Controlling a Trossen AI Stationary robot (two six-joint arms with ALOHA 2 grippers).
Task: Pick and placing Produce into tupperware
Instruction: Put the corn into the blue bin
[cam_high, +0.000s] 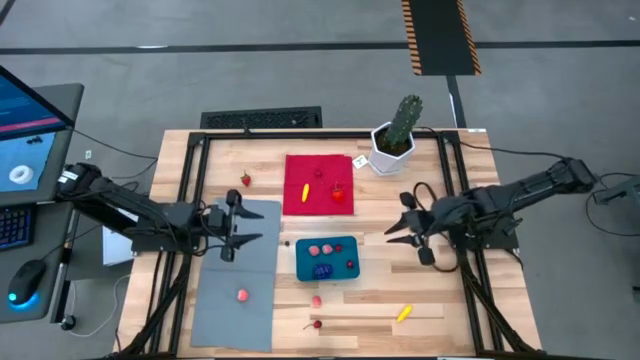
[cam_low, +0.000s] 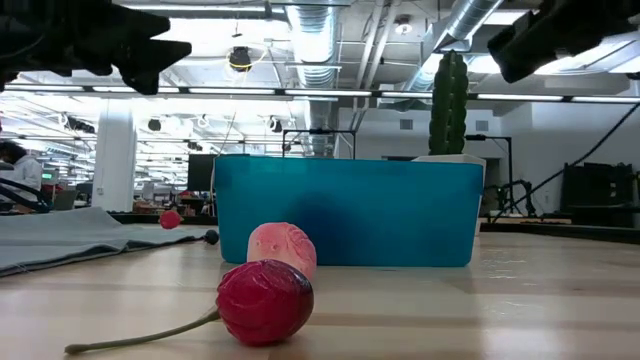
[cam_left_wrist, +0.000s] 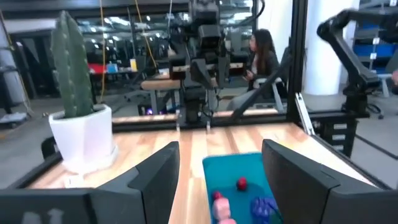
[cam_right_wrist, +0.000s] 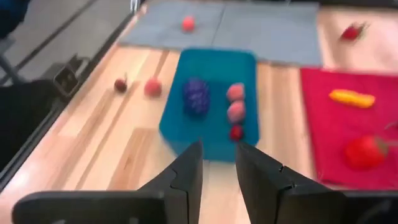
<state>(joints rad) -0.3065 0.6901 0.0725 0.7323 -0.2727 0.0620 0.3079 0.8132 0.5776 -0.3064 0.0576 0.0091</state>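
Note:
The teal tupperware sits on the table in front of the red cloth. It holds two pink pieces, a dark blue cluster and two small red pieces. A yellow piece and a strawberry lie on the cloth. Loose produce lies on the table: a strawberry, a pink piece, a cherry and a yellow piece. Another pink piece lies on the grey mat. My left gripper is open and empty, left of the tupperware. My right gripper is open and empty, right of it.
A green cactus in a white pot stands at the back right, beside the red cloth. The grey mat lies under my left gripper. A black frame runs along the table's sides. A person sits beyond the table.

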